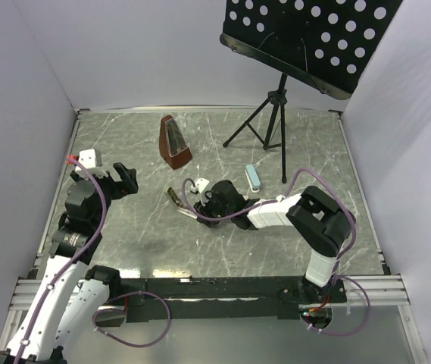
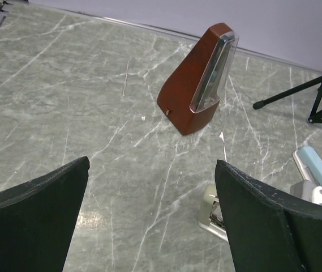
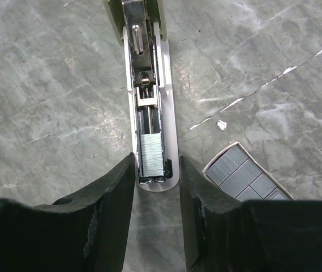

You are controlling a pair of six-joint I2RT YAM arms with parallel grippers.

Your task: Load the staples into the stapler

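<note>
Jaws of the left end effector (image 2: 152, 164) stand spread wide and empty, the metronome (image 2: 197, 85) ahead, probably on their way to the open stapler. The right end effector (image 3: 156, 170) straddles the tip of the open stapler (image 3: 144, 73), likely steadying it; pinching or only flanking, I cannot tell. The staples (image 3: 150, 150) sit in its channel just ahead, the staple box (image 3: 245, 175) just right.

We see a grey marble table (image 1: 147, 235). A brown metronome (image 1: 175, 142) and a black music stand (image 1: 272, 114) stand on it. An open stapler (image 3: 149, 113) lies there, a box of staples (image 3: 245, 177) just beside it, and a small blue piece (image 1: 253, 177) nearby.
</note>
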